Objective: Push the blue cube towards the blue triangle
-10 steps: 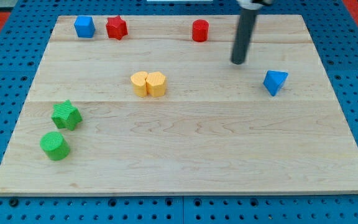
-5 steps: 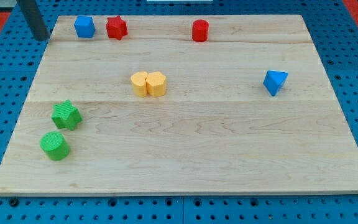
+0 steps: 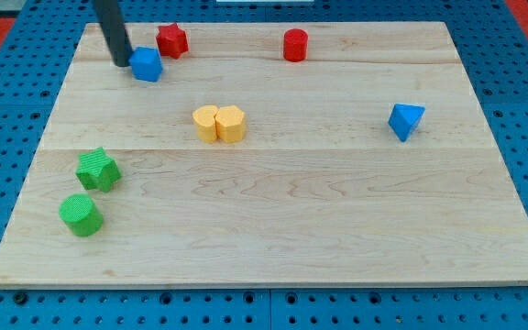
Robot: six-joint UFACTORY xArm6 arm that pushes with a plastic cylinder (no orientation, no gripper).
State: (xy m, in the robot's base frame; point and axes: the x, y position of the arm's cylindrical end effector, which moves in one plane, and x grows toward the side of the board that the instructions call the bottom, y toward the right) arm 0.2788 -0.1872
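- Blue cube (image 3: pixel 147 64): far left of the wooden surface (image 3: pixel 273 229), my tip (image 3: pixel 121 62) touching its left side.
- Blue triangle (image 3: pixel 406 120): well apart, right.
- Gripper: none fitted.

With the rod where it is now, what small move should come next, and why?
Probably keep pushing toward the view's right and slightly down: my tip sits at the blue cube's left side, and the blue triangle lies far right, a bit lower.
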